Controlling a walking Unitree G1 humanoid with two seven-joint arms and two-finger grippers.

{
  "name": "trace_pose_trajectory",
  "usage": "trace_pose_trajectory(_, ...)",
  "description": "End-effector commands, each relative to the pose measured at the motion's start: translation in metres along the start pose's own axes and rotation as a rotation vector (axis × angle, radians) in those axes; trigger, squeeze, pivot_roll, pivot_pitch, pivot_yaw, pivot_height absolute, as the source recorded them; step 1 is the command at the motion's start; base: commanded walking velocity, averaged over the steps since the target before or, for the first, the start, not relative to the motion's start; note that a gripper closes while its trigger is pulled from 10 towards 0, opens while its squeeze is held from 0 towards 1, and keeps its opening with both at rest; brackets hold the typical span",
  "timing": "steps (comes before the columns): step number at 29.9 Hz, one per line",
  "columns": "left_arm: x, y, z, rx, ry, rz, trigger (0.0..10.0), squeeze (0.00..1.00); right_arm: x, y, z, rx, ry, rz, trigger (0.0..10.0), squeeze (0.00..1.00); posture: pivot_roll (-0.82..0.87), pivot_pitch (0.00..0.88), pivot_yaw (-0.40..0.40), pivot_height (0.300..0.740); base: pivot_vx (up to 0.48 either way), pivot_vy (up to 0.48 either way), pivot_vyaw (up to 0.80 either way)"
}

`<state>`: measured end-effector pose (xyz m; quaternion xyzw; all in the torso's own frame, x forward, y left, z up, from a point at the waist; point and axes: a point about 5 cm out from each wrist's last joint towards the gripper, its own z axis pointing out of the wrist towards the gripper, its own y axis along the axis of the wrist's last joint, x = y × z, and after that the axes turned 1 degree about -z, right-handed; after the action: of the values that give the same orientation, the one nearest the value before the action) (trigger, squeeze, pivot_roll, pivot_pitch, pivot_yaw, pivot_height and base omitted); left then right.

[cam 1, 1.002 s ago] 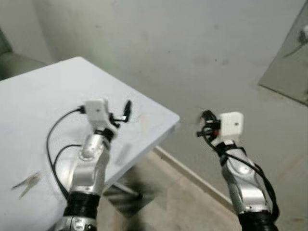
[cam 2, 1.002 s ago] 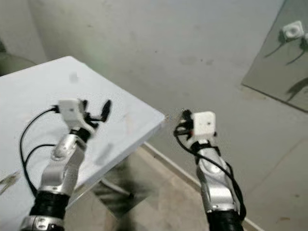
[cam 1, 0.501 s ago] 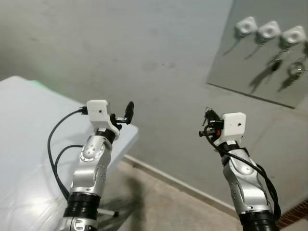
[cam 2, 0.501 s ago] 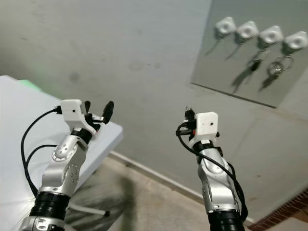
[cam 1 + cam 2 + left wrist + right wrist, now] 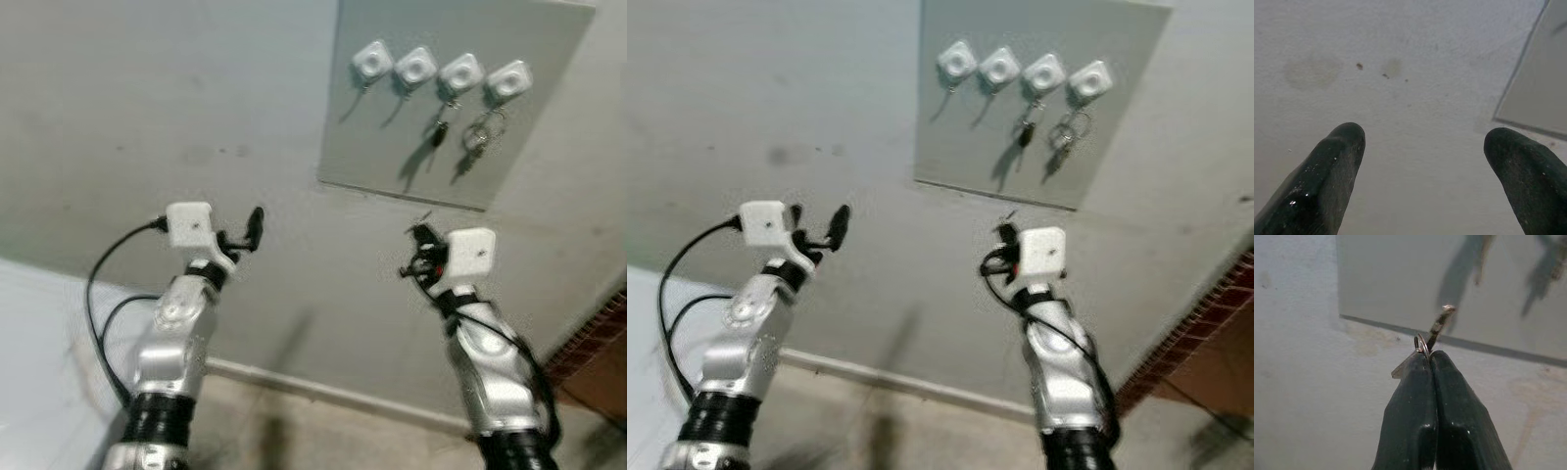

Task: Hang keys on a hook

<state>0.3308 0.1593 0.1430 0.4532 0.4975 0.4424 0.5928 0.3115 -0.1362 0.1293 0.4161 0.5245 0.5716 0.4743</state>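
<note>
Keys (image 5: 1426, 340) pinched by the ring at the very tips of the right gripper (image 5: 419, 257), fingers pressed fully together, with one key blade sticking up past the tips. Held this way probably to leave the ring free for slipping over a hook. Raised in front of the wall, below the grey board (image 5: 372, 147) and well apart from it.

On the board, four white hooks in a row: first hook (image 5: 371, 61) and second hook (image 5: 415, 66) bare, third hook (image 5: 460, 71) and fourth hook (image 5: 509, 79) each carrying keys already. So a bare hook is likely the target; needs a lift and a reach to it.

Left gripper (image 5: 253, 230) lifted toward the plain wall, fingers (image 5: 1332, 171) wide apart, holding nothing, seemingly kept out of the way.
</note>
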Motion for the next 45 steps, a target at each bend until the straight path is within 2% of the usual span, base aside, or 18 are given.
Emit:
trace_pose_trajectory(1,-0.009,0.0,0.002,0.005,-0.019,-0.01,10.0,0.0,-0.011,0.006,0.0,-0.021,-0.035,-0.021,10.0,0.0,0.01,0.0,-0.021,0.736,0.0,0.0,0.0)
trace_pose_trajectory(2,-0.01,0.0,0.002,-0.001,-0.016,-0.033,10.0,0.0,-0.011,0.005,0.0,-0.01,-0.028,-0.009,10.0,0.0,0.01,0.0,-0.021,0.736,0.0,0.0,0.0)
trace_pose_trajectory(6,-0.008,-0.005,0.004,0.057,0.029,0.002,10.0,0.0,-0.012,0.003,0.0,0.015,-0.04,-0.009,10.0,0.0,0.0,0.0,-0.021,0.736,0.0,0.0,0.0)
trace_pose_trajectory(10,-0.009,-0.006,0.004,0.061,0.023,-0.004,10.0,0.0,-0.012,0.001,-0.001,0.036,-0.046,-0.026,10.0,0.0,0.0,0.0,-0.021,0.736,0.0,0.0,0.0)
trace_pose_trajectory(12,-0.011,-0.007,0.004,0.077,0.03,0.001,10.0,0.0,-0.017,-0.001,-0.002,0.059,-0.095,-0.024,10.0,0.0,0.0,0.0,-0.021,0.736,0.0,0.0,0.0)
trace_pose_trajectory(15,-0.013,-0.008,0.004,0.082,0.018,0.006,10.0,0.0,-0.019,-0.003,-0.003,0.083,-0.096,0.005,10.0,0.0,0.0,0.0,-0.021,0.736,0.0,0.0,0.0)
trace_pose_trajectory(17,-0.02,-0.008,0.003,0.087,-0.04,0.069,10.0,0.0,-0.021,-0.002,-0.003,0.088,-0.099,-0.013,10.0,0.0,0.0,0.0,-0.021,0.736,0.0,0.0,0.0)
trace_pose_trajectory(20,-0.025,-0.007,0.004,0.093,-0.071,0.055,10.0,0.0,-0.017,0.001,-0.003,0.051,-0.056,-0.01,10.0,0.0,0.0,0.0,-0.021,0.736,0.0,0.0,0.0)
trace_pose_trajectory(24,-0.031,-0.003,0.006,0.082,-0.107,0.109,10.0,0.0,-0.013,0.006,-0.001,0.04,-0.017,-0.008,10.0,0.0,0.0,0.0,-0.02,0.736,0.0,0.0,0.0)
trace_pose_trajectory(33,-0.038,0.006,0.011,0.059,-0.161,0.118,10.0,0.0,-0.006,0.014,0.004,-0.006,0.026,-0.1,10.0,0.0,0.0,0.0,-0.016,0.736,0.0,0.0,0.0)
trace_pose_trajectory(38,-0.039,0.006,0.01,0.057,-0.172,0.125,10.0,0.0,-0.004,0.019,0.006,-0.035,0.054,-0.056,10.0,0.0,0.0,0.0,-0.015,0.736,0.0,0.0,0.0)
trace_pose_trajectory(45,-0.059,0.016,0.004,0.004,-0.299,0.157,10.0,0.0,0.001,0.029,0.016,-0.071,0.092,-0.045,10.0,0.0,0.0,0.0,-0.019,0.736,0.0,0.0,0.0)
